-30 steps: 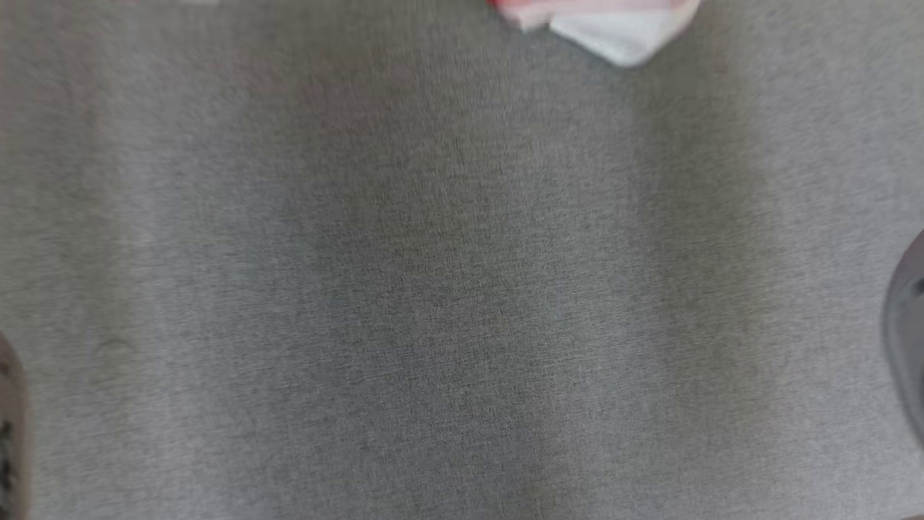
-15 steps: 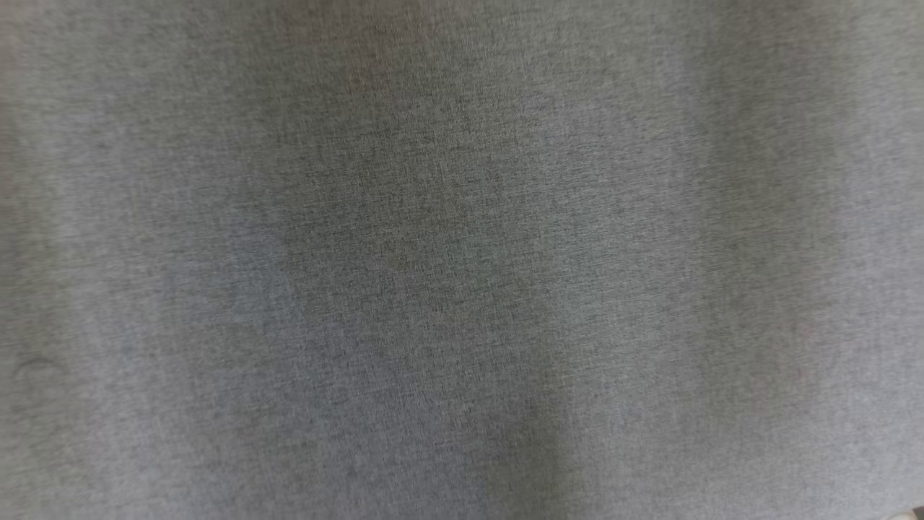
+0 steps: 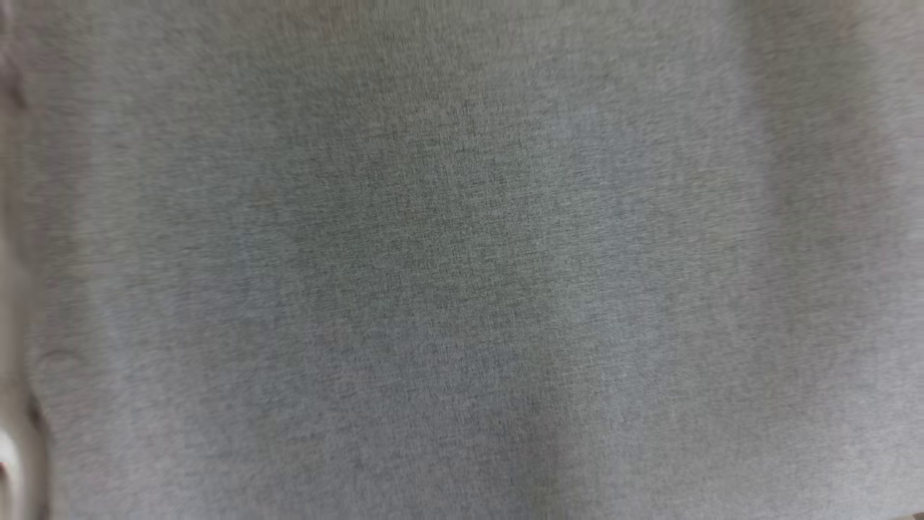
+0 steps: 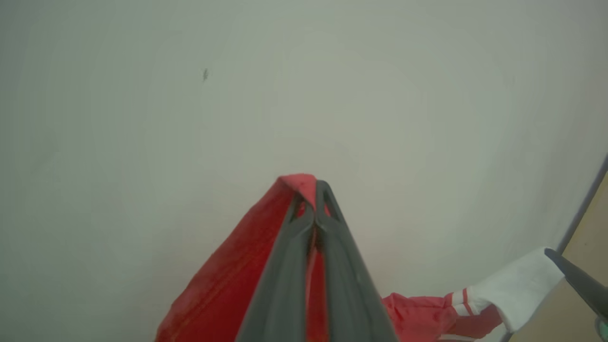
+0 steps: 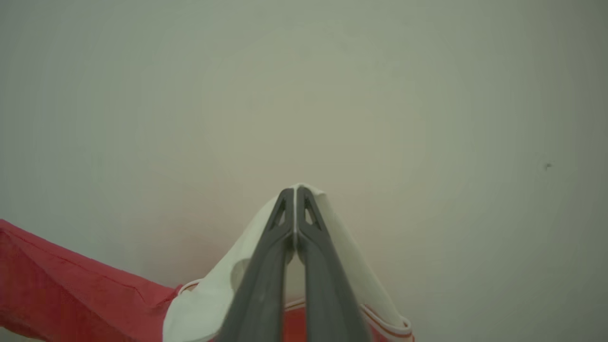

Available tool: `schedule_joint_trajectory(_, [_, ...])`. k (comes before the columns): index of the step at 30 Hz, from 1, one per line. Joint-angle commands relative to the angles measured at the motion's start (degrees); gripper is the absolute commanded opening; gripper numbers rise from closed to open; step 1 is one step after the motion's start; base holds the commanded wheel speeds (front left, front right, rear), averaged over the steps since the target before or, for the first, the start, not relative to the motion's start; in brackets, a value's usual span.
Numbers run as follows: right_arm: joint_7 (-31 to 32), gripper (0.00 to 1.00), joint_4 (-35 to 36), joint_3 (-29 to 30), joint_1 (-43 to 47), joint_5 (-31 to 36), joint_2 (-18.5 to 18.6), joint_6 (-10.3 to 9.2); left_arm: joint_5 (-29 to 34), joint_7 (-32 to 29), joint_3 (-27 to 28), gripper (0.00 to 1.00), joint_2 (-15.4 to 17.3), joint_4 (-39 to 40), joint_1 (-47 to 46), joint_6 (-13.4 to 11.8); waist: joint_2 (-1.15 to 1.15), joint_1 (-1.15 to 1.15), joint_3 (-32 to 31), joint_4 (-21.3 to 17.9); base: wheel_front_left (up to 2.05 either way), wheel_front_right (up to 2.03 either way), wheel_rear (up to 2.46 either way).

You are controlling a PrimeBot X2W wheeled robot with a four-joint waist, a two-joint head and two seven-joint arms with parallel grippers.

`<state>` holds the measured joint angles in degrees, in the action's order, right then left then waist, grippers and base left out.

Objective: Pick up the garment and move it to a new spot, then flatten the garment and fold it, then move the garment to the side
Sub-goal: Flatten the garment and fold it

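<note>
The left gripper (image 4: 314,190) is clenched on a red corner of the red-and-white fabric garment (image 4: 223,285). The right gripper (image 5: 295,194) is clenched on its white, red-striped end. The garment spans between them over the plain grey woven cover (image 3: 462,260); whether it touches the cover cannot be told.

Head view: grey fabric surface (image 3: 462,260) motion-blurred; pale shape (image 3: 11,448) at left edge unidentifiable. Bottom edge of 2 wrist views cuts red-and-white garment (image 4: 223,280); part hidden behind left gripper (image 4: 313,197). Left wrist view: dark speck (image 4: 205,74) too small to identify.
</note>
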<state>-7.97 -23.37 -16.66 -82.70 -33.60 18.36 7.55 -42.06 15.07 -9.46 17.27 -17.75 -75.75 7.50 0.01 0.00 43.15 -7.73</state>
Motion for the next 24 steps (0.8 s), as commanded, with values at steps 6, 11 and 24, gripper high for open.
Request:
schedule_joint_trajectory(6, [5.9,0.00,8.8,-0.6,15.2,-7.0,2.8,-0.11,-2.1,0.1,0.1,0.00,-0.6,5.2,15.0,-0.1,-0.01,0.00,-9.5,2.1,0.00,0.00,0.00])
schedule_joint_trajectory(11, [13.8,0.00,14.8,3.3,29.3,-9.4,2.7,-0.11,-2.3,0.1,1.7,0.00,-3.2,7.5,26.6,-0.1,-0.01,0.00,-15.6,3.4,0.00,0.00,0.00])
schedule_joint_trajectory(24, [47.6,0.00,28.1,22.1,63.2,6.4,-5.9,-0.11,10.8,0.1,1.7,0.00,-11.6,4.5,50.1,-0.1,-0.01,0.00,-27.3,6.9,0.00,0.00,0.00])
